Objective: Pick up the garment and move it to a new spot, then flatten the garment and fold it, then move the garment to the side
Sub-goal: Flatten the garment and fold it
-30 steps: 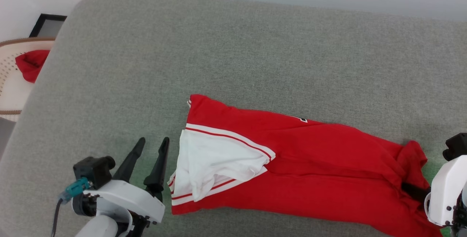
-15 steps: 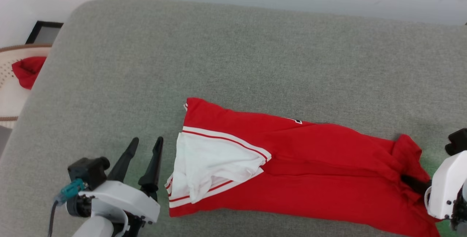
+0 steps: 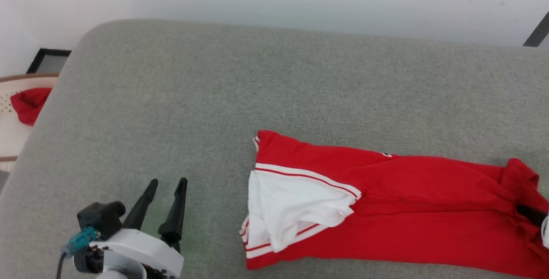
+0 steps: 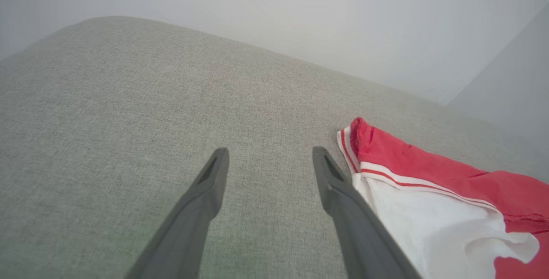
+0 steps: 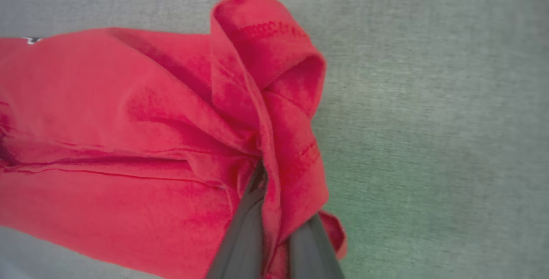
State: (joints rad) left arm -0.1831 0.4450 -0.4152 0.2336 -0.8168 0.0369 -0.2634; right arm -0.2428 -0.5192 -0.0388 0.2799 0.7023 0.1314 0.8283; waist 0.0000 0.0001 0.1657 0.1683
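The garment (image 3: 407,210) is being clamped by the right gripper (image 5: 268,204); the left gripper (image 3: 168,181) is being held open.

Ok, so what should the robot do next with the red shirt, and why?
Probably slide the shirt sideways toward the robot's right. The right claw is shut on the shirt's bunched end, and the shirt lies folded into a long strip on the grey cushion. The left claw is open and apart from the white sleeve, so the right claw alone has hold.
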